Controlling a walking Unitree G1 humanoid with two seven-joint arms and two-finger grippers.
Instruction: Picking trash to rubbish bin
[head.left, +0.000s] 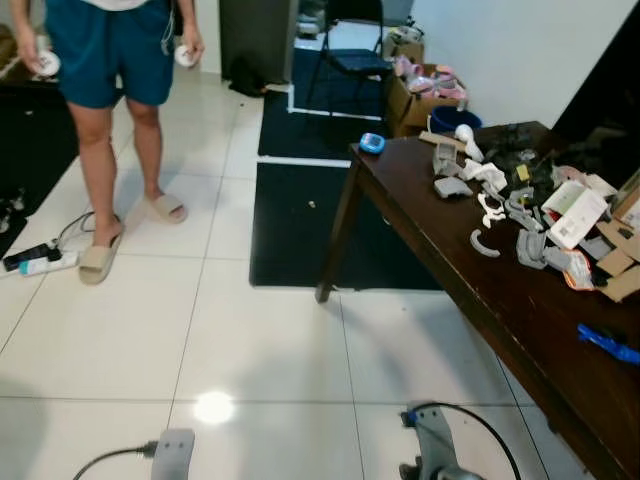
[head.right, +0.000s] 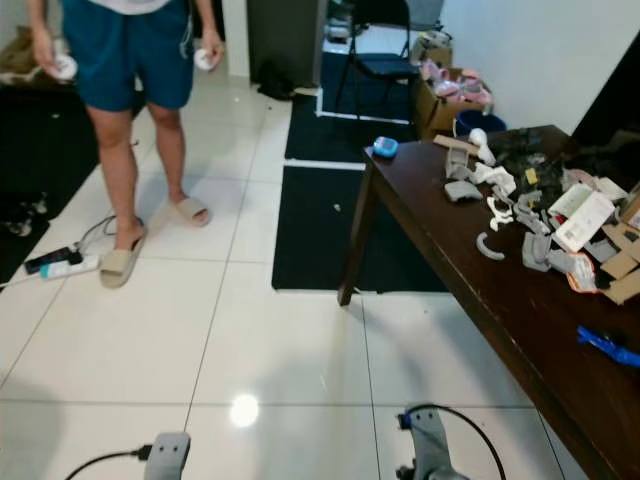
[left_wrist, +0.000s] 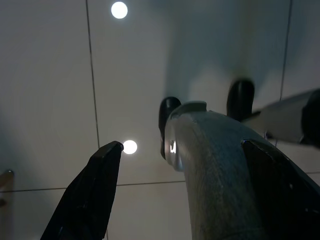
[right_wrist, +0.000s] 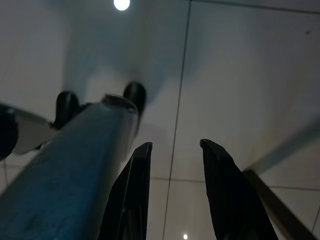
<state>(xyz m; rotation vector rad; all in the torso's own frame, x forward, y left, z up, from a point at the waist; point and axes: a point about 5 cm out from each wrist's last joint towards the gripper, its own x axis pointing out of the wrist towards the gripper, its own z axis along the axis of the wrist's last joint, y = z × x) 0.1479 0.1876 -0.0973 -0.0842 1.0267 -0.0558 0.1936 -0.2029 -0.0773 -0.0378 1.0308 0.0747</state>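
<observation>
both arms hang low over the white tile floor (head.left: 250, 330), wrists just inside the bottom edge of the head views. left gripper (left_wrist: 182, 187): fingers spread wide, holding nothing, aimed down at tile beside the robot's own leg. right gripper (right_wrist: 175, 200): fingers parted with a narrower gap, also holding nothing, aimed at tile.

left to right ahead: a person (head.left: 110, 60) stands far left in blue shorts and sandals, a white controller in each hand; dark mats (head.left: 300, 220) in the middle; dark wooden table (head.left: 480, 290) along the right, its long axis running away from the robot.

trash: the heap of grey scraps, torn cardboard and paper (head.left: 545, 215) sits on the table's far right half, ahead and to the right of both grippers and higher than them. a blue scrap (head.left: 605, 345) lies nearer on the table.

judgement: right arm is the nearer one. the likely bin is a blue bucket beyond the table, ahead and slightly right
</observation>
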